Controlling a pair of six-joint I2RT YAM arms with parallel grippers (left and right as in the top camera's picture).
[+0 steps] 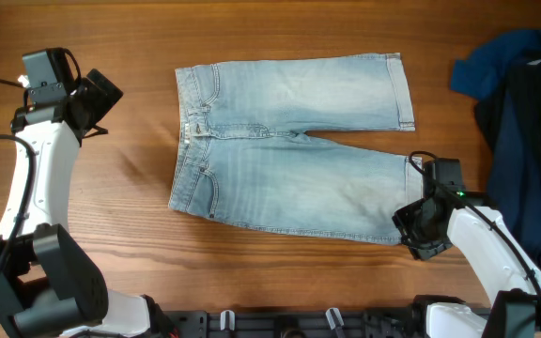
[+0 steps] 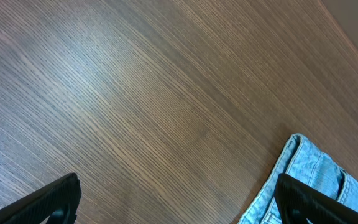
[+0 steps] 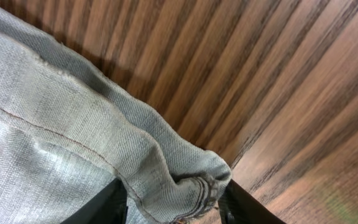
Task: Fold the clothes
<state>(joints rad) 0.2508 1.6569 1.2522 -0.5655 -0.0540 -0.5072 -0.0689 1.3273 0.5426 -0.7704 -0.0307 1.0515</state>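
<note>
Right now the jeans point(image 1: 289, 150) lie spread flat across the middle of the tabletop point(image 1: 139, 38), waistband to the left, both legs running out to the right, so the long axis goes left to right. The right tool point(image 1: 419, 228) sits at the near-right corner, right on the cuff of the near leg. From its own wrist view the hem point(image 3: 191, 186) is bunched up between the two fingers point(image 3: 104, 205), jaws set narrow around that fold of denim; it looks like a pinch on the cuff, though I can't swear it's firm.

Over on the far left, the left tool point(image 1: 97, 99) hangs above bare wood, jaws wide and holding nothing, and the waistband corner point(image 2: 303, 162) just peeks in at the edge of its view. So the jeans lie to its right, near but not touching.

My read: the right arm is the nearer one, and it would tug that cuff slightly away from me to straighten it.
</note>
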